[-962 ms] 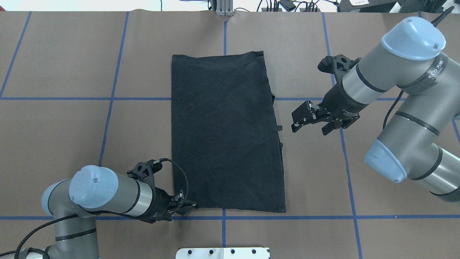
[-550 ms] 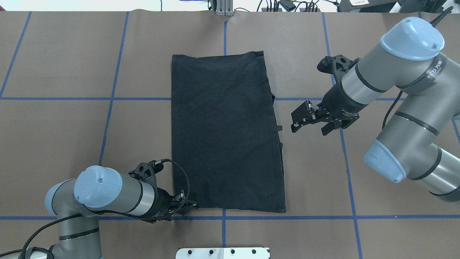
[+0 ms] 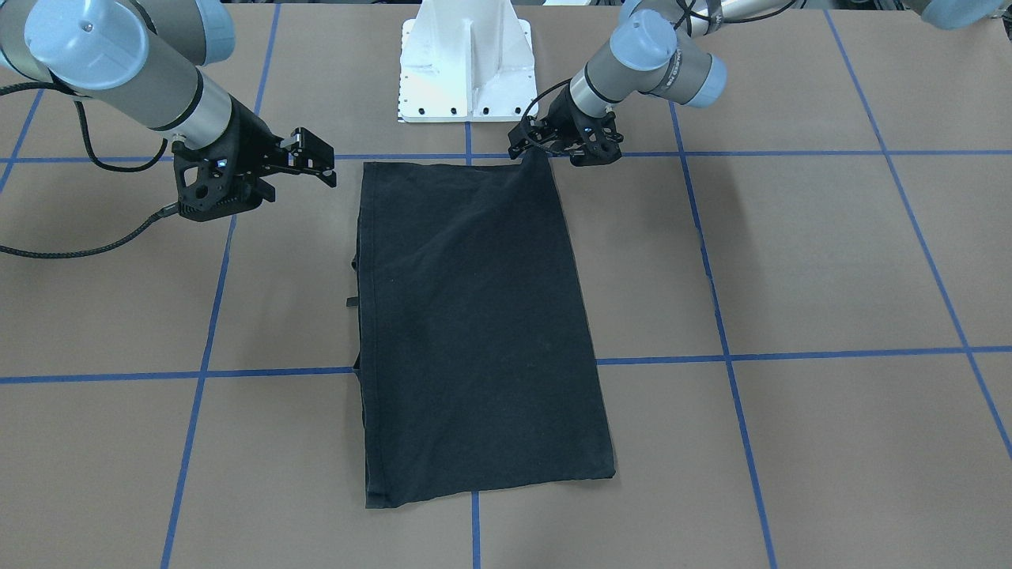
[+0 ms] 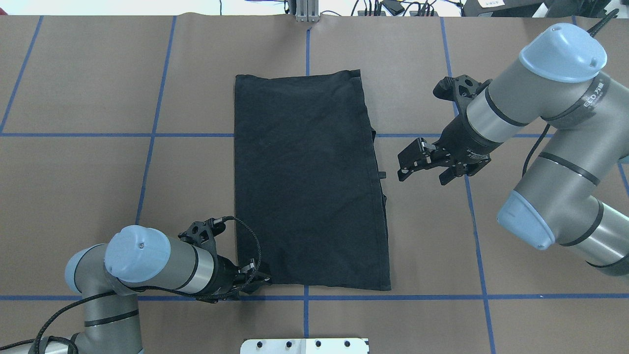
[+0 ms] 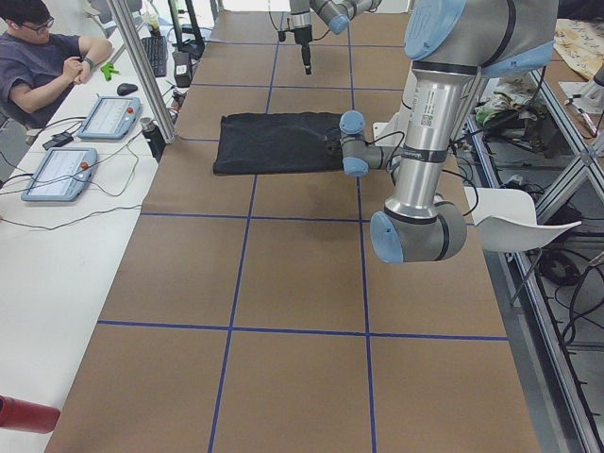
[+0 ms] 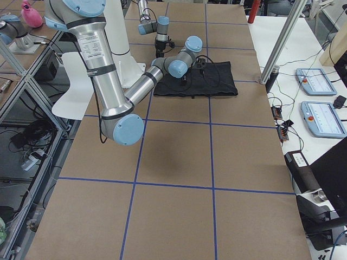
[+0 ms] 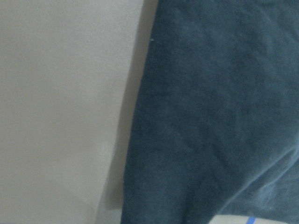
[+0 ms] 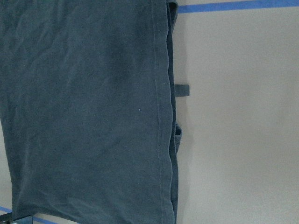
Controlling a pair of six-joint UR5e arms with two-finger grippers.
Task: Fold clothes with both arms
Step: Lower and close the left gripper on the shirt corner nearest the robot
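Shows the black T-shirt (image 4: 309, 182) folded into a long, narrow rectangle, lying flat in the middle of the brown table (image 4: 88, 196) and crossing the blue tape lines (image 4: 98, 134). Places the left gripper (image 4: 260, 281) low at the shirt's corner nearest the robot on its left side, fingers closed on the cloth there, with that corner drawn up into a small peak in the front-facing view. Fills the left wrist view with dark fabric beside bare table. Sets the right gripper (image 4: 423, 169) above the table near the shirt's right long edge, apart from it, jaws spread wide and holding nothing. Reveals a small dark tab (image 4: 382, 174) poking out from that edge. Includes the white mount plate (image 4: 304, 345) close to the shirt's near end.
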